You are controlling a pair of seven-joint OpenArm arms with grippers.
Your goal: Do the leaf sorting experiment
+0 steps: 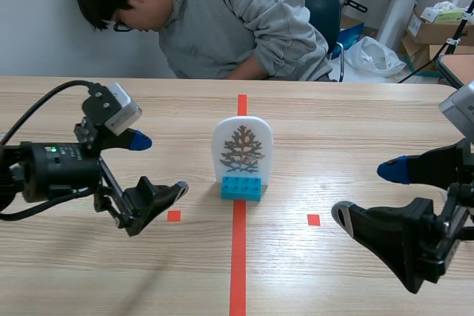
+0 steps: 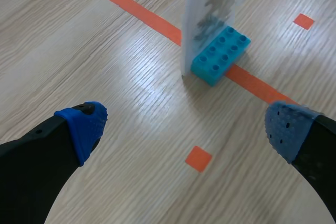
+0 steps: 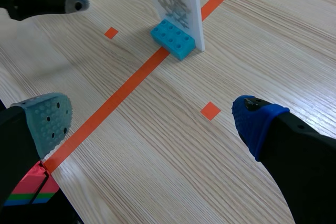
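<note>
Standing upright on the pale wooden table [image 1: 355,109], the white arch-topped card printed with a brown leaf [image 1: 242,146] touches the back of a turquoise studded plastic brick [image 1: 241,188] on the centre tape line. The left gripper [image 1: 159,164] hovers at its eight o'clock and the right gripper [image 1: 365,194] at its four o'clock, both with jaws spread wide on nothing. The card looks thin, stiff and light, probably smooth-faced and easily tipped. Pinching across its two faces near the arch, or grasping the rigid brick, seems safest.
</note>
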